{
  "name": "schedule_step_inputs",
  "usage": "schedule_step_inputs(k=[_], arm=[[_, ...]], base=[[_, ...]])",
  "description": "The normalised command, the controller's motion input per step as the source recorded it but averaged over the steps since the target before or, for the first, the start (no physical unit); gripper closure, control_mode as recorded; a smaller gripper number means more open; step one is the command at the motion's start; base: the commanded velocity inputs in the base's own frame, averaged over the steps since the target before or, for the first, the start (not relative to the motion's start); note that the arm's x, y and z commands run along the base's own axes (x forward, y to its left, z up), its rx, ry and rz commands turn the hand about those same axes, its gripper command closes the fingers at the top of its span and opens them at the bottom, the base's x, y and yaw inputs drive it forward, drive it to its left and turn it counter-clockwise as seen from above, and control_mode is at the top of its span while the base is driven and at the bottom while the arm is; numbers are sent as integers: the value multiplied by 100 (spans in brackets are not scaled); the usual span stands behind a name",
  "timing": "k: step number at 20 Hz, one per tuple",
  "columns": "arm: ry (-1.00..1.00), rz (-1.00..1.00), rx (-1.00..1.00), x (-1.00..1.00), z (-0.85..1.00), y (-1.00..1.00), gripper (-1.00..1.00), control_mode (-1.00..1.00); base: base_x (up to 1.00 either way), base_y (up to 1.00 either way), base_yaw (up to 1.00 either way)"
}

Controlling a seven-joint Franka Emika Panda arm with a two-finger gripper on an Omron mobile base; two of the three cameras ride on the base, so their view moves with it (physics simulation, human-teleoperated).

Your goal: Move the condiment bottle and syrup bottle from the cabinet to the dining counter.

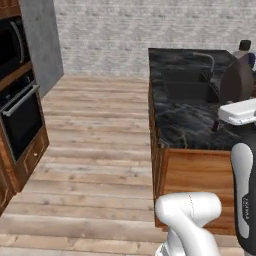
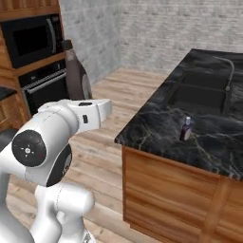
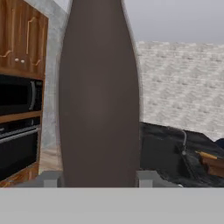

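My gripper (image 3: 99,178) is shut on the syrup bottle (image 3: 98,96), a wide brown bottle held upright between the two fingertips (image 3: 50,178). The base views show the same bottle (image 1: 237,80) (image 2: 76,76) with its dark cap up, above my white hand, in the air beside the dining counter (image 1: 190,120) (image 2: 156,123). The condiment bottle (image 2: 186,129), small, dark red and pale-capped, stands upright on the counter near its front edge; it (image 1: 216,125) is partly hidden by my hand in the left base view. The cabinet (image 3: 19,39), its doors closed, hangs above the microwave.
A double sink (image 2: 199,97) and a grey faucet (image 2: 228,66) are set into the counter behind the condiment bottle. A microwave (image 2: 33,42) and an oven (image 1: 20,117) fill the wooden wall unit on the left. Wooden floor (image 1: 95,135) lies between that unit and the counter.
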Motion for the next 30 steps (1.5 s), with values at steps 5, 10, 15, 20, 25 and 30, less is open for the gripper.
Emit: schedule_step_inputs(k=[5,10,15,20,25,30], arm=[[0,0,0,0,0,0,100,100],[0,0,0,0,0,0,100,100],[0,0,0,0,0,0,100,100],[0,0,0,0,0,0,100,100],[0,0,0,0,0,0,100,100],[0,0,0,0,0,0,100,100]], base=[[36,-100,-19],[15,-100,-17],[0,-90,-22],[6,-30,-16],[33,0,-9],[35,0,-7]])
